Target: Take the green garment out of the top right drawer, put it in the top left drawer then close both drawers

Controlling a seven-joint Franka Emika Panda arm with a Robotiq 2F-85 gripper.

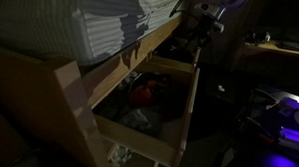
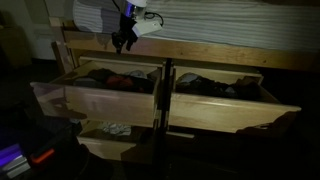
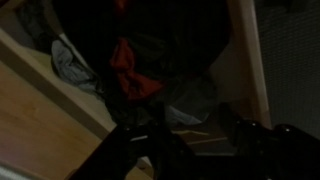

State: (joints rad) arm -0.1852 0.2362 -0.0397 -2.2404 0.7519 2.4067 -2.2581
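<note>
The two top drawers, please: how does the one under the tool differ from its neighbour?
The drawer under the tool holds a red item among dark clothes; its neighbour shows only dark and greyish cloth. The tool hangs above the first drawer, nothing above the neighbour. An open lower drawer sits beneath the first; none shows pulled out below the neighbour. Both are pale wood, plain-fronted and pulled open.

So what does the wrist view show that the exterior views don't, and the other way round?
Only the wrist view: the black gripper close up, fingers spread over dark clothes. Only the exterior views: two pale wood top drawers both pulled open, the open lower pale wood drawer, striped bedding above. Shared: the red cloth and crumpled grey cloth in one top drawer.
</note>
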